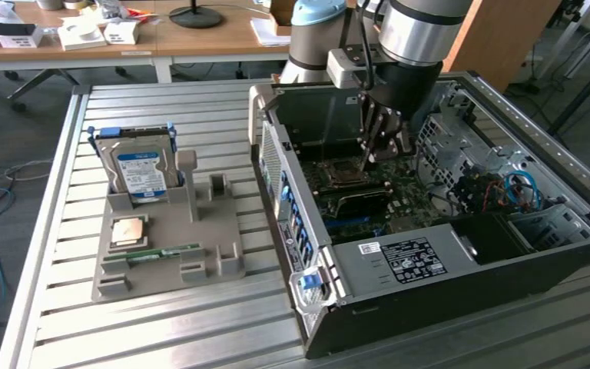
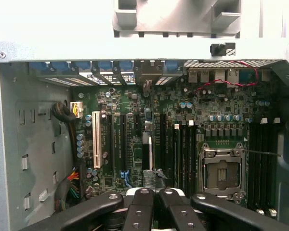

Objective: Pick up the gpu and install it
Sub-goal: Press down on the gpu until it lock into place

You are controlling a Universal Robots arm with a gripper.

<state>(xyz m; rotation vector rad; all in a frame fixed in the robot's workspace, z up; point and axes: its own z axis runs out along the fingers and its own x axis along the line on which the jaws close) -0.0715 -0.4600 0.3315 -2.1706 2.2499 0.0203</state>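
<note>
Item: tool [image 1: 382,150] — closed narrow on a thin edge-on card, judged the gpu [image 2: 153,173], above the motherboard [image 2: 135,106]. Step: installation — seating calls for square alignment with a slot.

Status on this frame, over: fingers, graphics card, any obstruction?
Fingers shut, down inside the open grey computer case. Thin graphics card with silver edge stands edge-on among the black motherboard slots, directly under the fingers; grip unclear. No obstruction seen.
</note>
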